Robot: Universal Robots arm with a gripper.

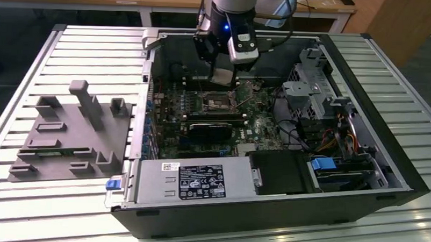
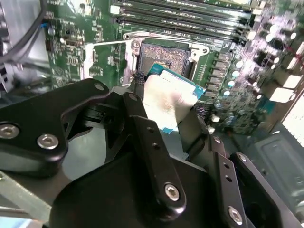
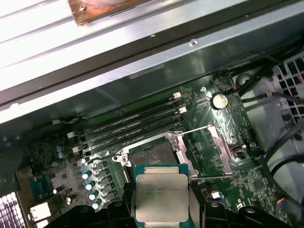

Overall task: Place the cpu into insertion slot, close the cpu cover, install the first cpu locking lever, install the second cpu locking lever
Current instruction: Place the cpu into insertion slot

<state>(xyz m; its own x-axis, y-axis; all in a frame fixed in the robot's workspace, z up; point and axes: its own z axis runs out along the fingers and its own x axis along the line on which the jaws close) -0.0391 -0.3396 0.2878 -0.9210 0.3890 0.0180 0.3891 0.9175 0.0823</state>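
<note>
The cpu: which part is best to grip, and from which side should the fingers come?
Take the cpu by two opposite thin edges, coming from above: it is a thin flat square whose underside must stay free to seat in the insertion slot. The gripper holds it so, fingers on opposite edges.

Soft, even overhead light fell across the slatted table (image 1: 96, 47) in the exterior view, while the open computer case (image 1: 269, 220) kept its interior dim and shadowed. A blue indicator lamp (image 1: 224, 28) glowed on the arm. In the second wrist view glare bleached the cpu (image 2: 166, 102) almost white. In the first wrist view the table's slats beyond the case burned out to white.
</note>
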